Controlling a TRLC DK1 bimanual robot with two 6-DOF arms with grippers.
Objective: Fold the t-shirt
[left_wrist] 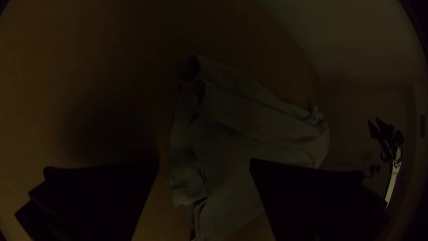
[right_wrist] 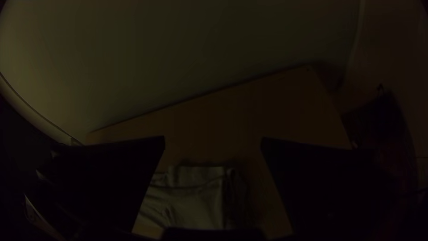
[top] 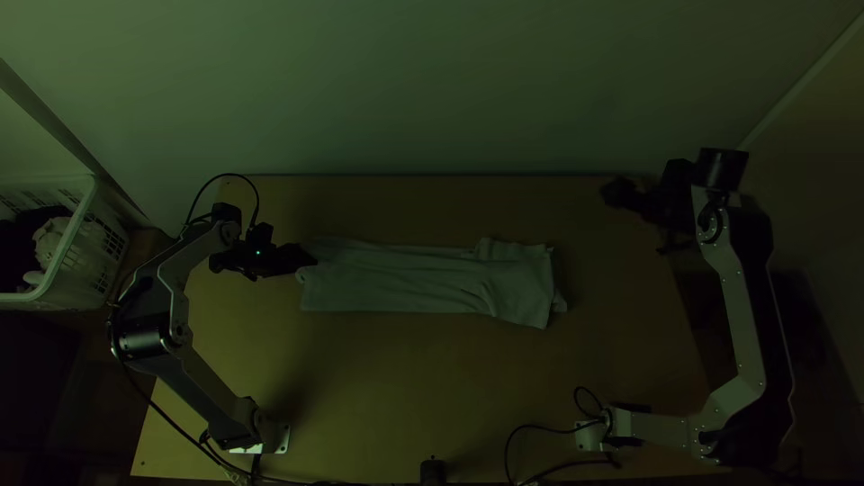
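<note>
The t-shirt (top: 405,281) is pale and plain; it lies on the desk (top: 432,387), folded into a long, narrow strip running across the top view; its layers stack at the end towards the left arm; the other end flares wider, with creases where it broadens.

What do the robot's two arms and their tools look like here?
Both the left arm and right arm have pale grey links and black joints, with thin black cables looping alongside. The left tool and right tool each have two wide, flat black fingers. A small green light glows by the left tool.
</note>
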